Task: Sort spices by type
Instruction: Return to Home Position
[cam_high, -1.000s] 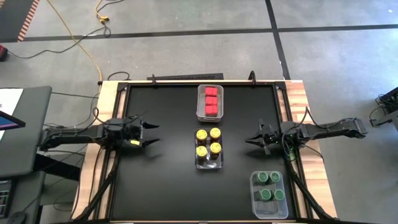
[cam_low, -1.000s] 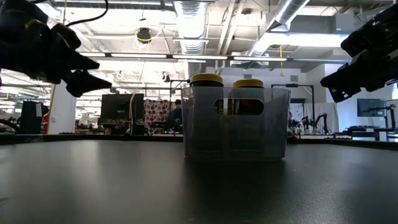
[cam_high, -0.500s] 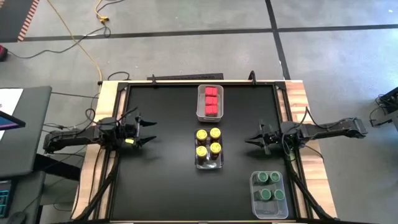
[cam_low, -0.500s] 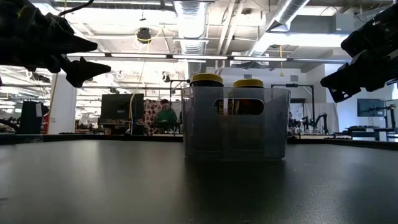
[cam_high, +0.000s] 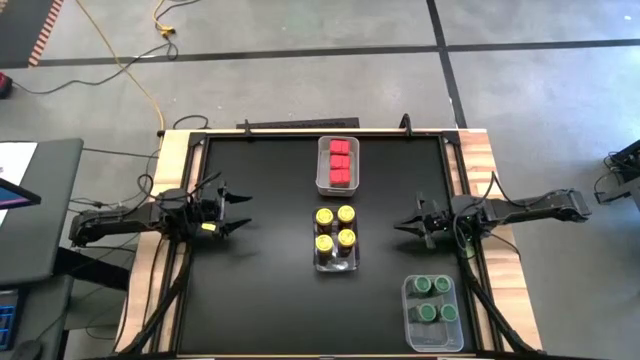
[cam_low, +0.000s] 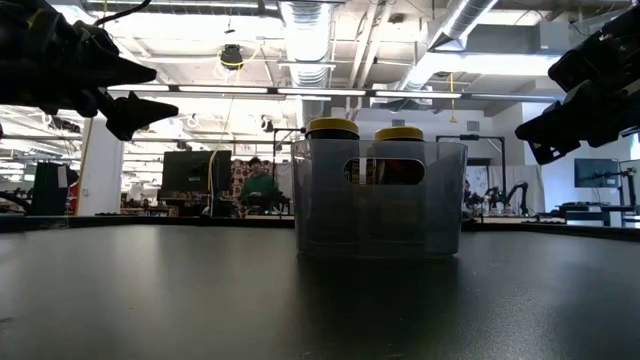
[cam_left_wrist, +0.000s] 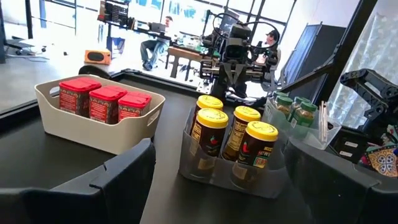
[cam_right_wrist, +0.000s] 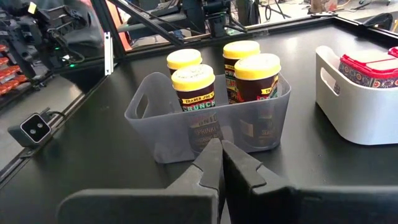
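Over the left edge of the surface (cam_high: 260, 290), the left claw (cam_high: 238, 211), spread apart, has risen a little; right claw (cam_high: 405, 224) pressed together; spices (cam_high: 340, 161) all sorted.

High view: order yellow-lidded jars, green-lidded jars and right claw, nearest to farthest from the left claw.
From the left claw, left side:
1. yellow-lidded jars, table middle.
2. right claw, right side.
3. green-lidded jars, picture's lower right.

Your left arm extends inward and level, left gripper (cam_high: 238, 211) with fingers spread wide; your right arm mirrors it, right gripper (cam_high: 402, 226) with fingers pressed together.
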